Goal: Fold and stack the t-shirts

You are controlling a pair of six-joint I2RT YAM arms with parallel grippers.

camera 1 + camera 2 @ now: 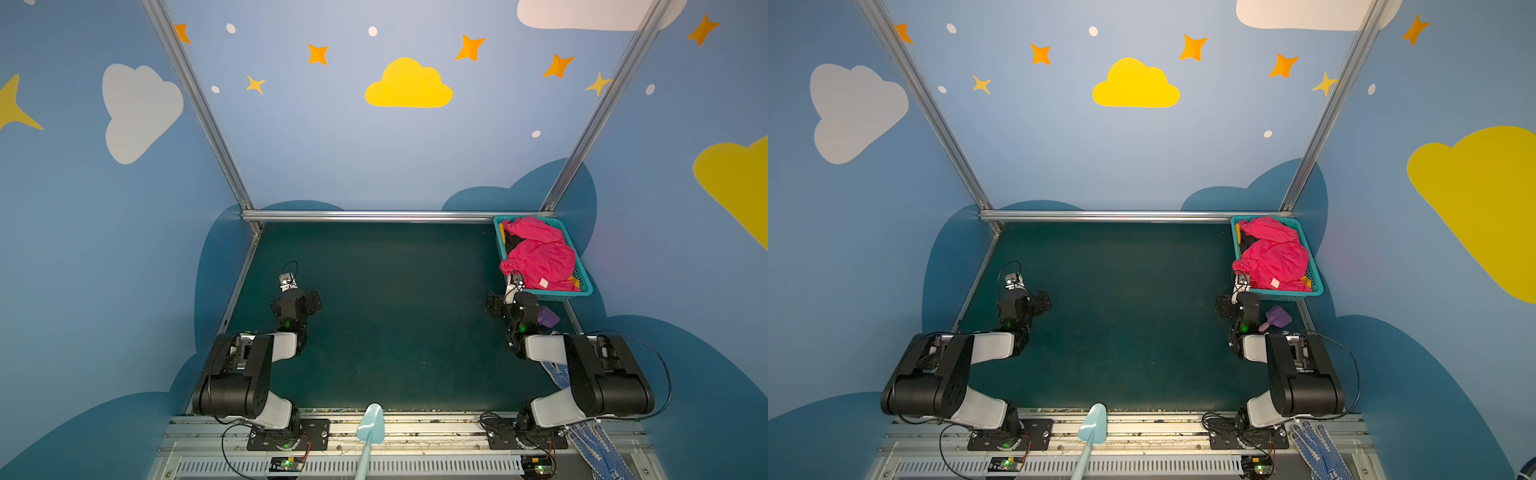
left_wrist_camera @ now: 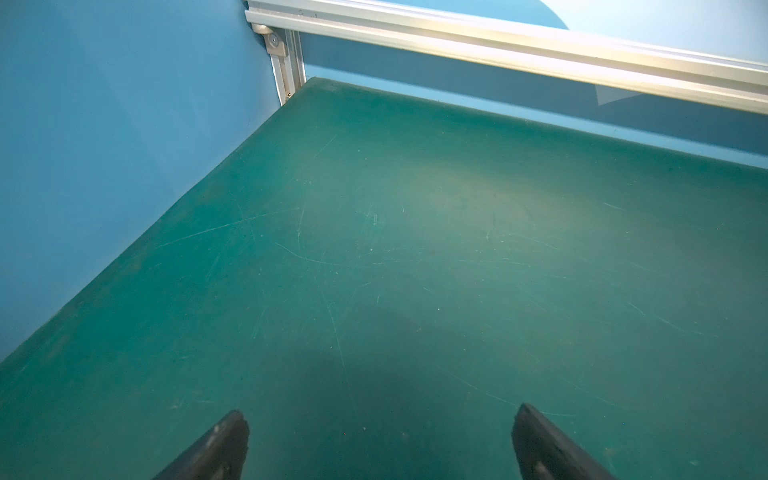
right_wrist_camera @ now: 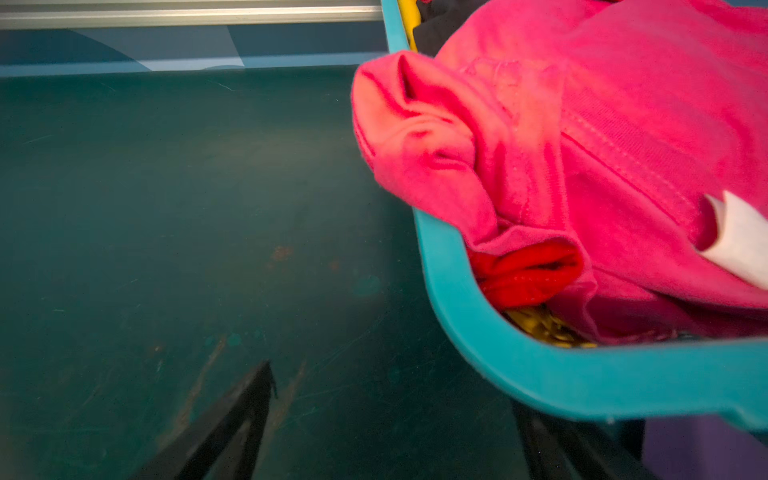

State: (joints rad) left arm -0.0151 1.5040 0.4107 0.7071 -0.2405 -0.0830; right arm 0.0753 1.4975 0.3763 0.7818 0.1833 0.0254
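Fetching step: pink t-shirt [image 1: 540, 253] heaped in the teal basket [image 1: 559, 294] at the far right corner of the bench [image 2: 415, 228], right end effector [image 3: 395, 395] open beside its near rim, left end effector [image 2: 381, 415] open over the bench; calls next for a pinch of pink cloth

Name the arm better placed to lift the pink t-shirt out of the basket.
Right. The right gripper, jaws open, sits at the near corner of the teal basket, with the pink t-shirt draped over the rim just ahead. The left gripper, also open, faces only green mat across the table.
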